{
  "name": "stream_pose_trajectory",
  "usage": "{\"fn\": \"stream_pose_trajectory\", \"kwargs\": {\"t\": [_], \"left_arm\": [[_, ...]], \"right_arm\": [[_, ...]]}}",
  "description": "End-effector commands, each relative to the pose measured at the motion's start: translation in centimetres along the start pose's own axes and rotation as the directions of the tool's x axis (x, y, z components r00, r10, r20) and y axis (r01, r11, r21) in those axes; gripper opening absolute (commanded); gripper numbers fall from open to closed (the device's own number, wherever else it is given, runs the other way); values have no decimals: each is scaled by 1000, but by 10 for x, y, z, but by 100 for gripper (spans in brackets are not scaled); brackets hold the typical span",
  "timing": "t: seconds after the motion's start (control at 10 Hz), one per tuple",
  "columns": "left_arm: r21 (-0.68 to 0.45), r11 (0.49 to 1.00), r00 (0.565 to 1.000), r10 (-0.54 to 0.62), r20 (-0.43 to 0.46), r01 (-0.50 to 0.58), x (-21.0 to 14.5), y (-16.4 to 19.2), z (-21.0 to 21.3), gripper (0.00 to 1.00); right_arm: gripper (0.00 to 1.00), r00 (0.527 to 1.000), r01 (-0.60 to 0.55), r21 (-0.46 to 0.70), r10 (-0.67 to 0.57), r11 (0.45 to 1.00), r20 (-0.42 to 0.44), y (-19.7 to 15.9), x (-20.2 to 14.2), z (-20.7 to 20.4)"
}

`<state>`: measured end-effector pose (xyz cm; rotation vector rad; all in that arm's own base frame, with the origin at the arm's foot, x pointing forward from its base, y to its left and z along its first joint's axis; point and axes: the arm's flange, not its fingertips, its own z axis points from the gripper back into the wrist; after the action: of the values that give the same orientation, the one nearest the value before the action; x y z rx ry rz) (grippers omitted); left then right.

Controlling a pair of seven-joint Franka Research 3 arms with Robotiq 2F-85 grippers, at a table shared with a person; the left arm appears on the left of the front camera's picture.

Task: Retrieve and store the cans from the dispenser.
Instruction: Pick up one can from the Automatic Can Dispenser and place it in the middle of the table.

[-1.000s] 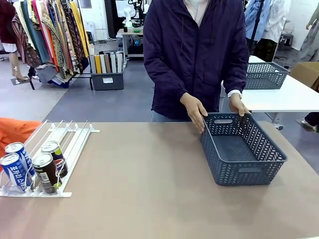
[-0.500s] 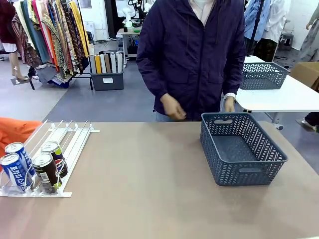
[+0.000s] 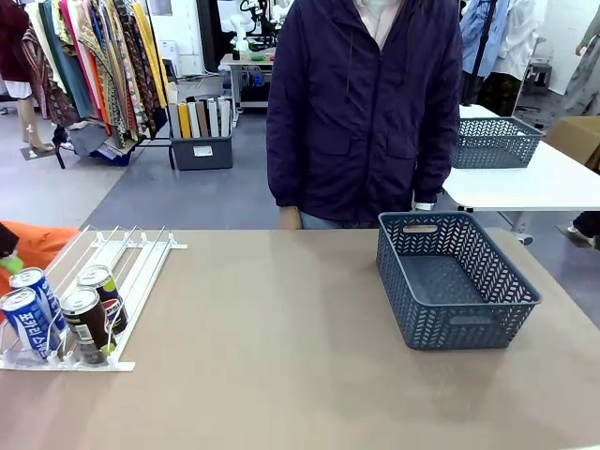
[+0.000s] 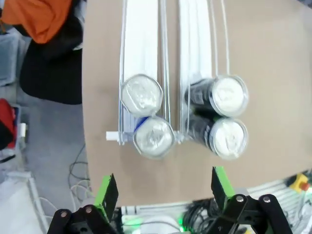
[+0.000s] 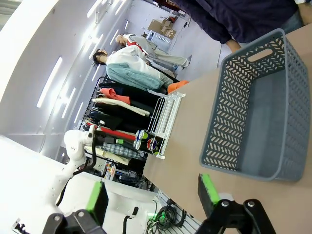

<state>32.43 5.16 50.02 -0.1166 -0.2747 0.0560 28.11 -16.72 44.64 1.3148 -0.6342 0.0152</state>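
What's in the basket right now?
The basket floor looks bare, though its near wall hides a strip. The four cans sit in the dispenser.

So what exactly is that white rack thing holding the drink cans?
The dispenser is a flat rack of white and clear plastic, with thin rails forming long parallel lanes that run away from the robot. It lies on the table at the robot's left. At its near end stand two blue-and-white cans in one lane and two dark cans in the next, upright, each pair one behind the other. The far stretch of the lanes is bare.
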Motion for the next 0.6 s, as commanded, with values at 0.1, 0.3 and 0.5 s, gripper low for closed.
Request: {"fn": "stream_pose_trajectory", "kwargs": {"t": [0.1, 0.3, 0.5], "left_arm": [[31, 999, 999, 21, -44, -20, -7, -6, -54, 100], [72, 995, 995, 67, -75, -61, -5, 1, -75, 100], [56, 996, 991, 81, -111, -75, -9, 10, -89, 100]], "right_arm": [[100, 1000, -4, 19, 3, 1000, 22, 3, 5, -1], [100, 1000, -4, 19, 3, 1000, 22, 3, 5, -1], [100, 1000, -4, 19, 3, 1000, 22, 3, 5, -1]]}}
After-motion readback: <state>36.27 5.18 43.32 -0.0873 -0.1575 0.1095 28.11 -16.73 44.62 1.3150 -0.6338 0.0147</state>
